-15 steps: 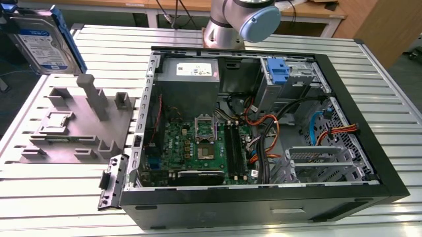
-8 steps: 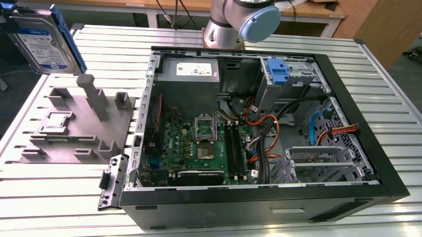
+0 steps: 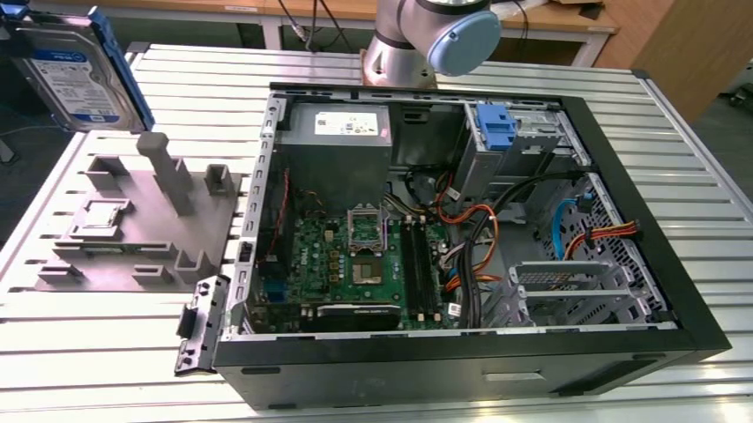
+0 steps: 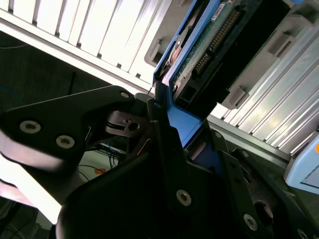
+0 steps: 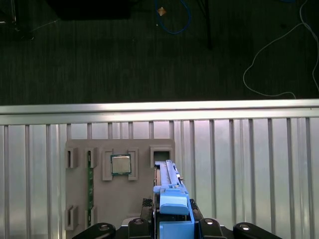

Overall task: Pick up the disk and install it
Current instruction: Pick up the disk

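The disk (image 3: 73, 75), a silver drive with a white-and-blue label in a blue carrier, hangs in the air at the exterior view's far left, above the grey holder block (image 3: 141, 220). In the second wrist view my gripper (image 4: 169, 129) is shut on the disk's blue carrier (image 4: 182, 122), with its black fingers (image 4: 164, 149) clamped on the frame. In the first wrist view the carrier's blue edge (image 5: 172, 199) stands upright between the fingers, over the holder block (image 5: 119, 189).
An open computer case (image 3: 612, 132) lies on the slatted metal table (image 3: 94, 352), with a grey power supply (image 3: 341, 128), a motherboard (image 3: 353, 264) and a blue latch on top of a drive bay. The holder block carries a processor chip (image 5: 120, 164) and a memory stick (image 5: 90, 184). Dark floor lies past the table edge (image 5: 159, 107).
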`<control>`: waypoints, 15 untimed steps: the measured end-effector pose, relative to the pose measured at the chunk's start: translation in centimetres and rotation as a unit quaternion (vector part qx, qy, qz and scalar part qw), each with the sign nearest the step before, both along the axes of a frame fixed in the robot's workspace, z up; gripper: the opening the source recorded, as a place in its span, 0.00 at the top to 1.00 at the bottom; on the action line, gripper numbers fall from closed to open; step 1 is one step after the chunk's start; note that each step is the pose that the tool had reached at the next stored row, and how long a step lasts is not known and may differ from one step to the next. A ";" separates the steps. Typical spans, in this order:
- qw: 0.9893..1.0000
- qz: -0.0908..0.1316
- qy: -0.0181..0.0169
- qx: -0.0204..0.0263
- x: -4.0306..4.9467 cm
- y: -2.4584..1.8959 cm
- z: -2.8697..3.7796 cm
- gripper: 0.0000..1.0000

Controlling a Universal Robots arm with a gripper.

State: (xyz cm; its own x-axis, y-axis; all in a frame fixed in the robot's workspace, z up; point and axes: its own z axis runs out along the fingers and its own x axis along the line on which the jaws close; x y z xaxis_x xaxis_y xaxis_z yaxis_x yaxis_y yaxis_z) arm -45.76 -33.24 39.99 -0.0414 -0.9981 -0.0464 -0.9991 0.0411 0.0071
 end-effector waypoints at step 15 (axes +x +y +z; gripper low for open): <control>1.000 0.000 0.000 0.000 0.00 0.01 0.63 0.63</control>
